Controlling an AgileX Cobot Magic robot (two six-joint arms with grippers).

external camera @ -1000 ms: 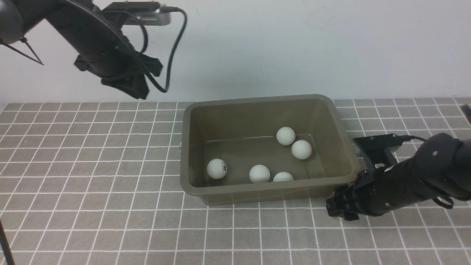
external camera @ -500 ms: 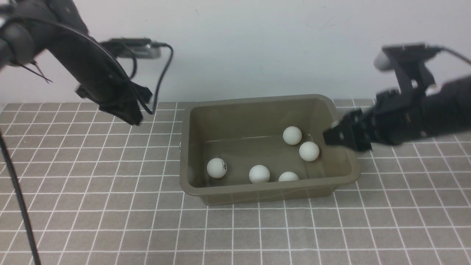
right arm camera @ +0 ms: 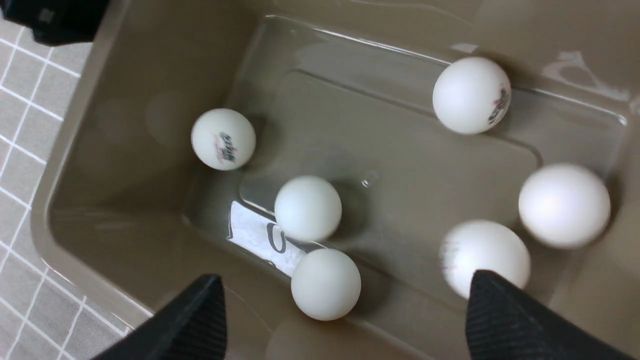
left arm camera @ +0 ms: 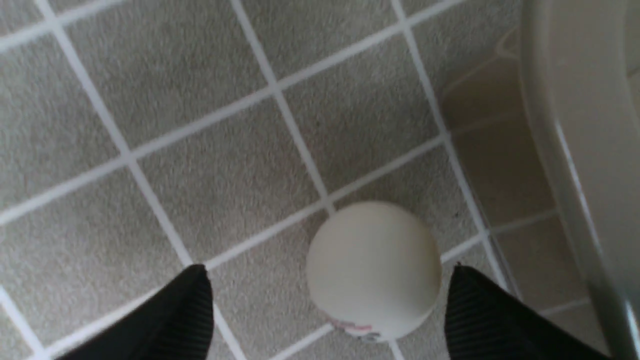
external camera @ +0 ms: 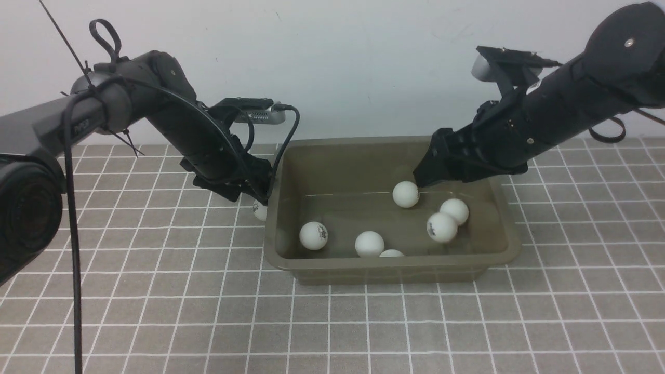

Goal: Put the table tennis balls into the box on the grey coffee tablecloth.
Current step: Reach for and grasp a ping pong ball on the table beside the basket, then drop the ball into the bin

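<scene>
The box (external camera: pixel 395 262) on the grey cloth (external camera: pixel 156 291) holds six balls (external camera: pixel 314 235), with the right pincer (external camera: pixel 423 176) open and empty above them. The seventh ball (external camera: pixel 259 210) lies on the cloth just outside the box, between the fingers (left arm camera: pixel 170 320) of the open left pincer (external camera: pixel 256 195).

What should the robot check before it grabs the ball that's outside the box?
1. Left pincer open: ok.
2. Last ball lined up with its gap: ok.
3. Left pincer low enough to grab: cannot tell.
4. Last ball inside the box: not ok, it lies on the tablecloth beside it.
5. Six balls in the box: ok.
6. Right pincer open and empty: ok.
</scene>
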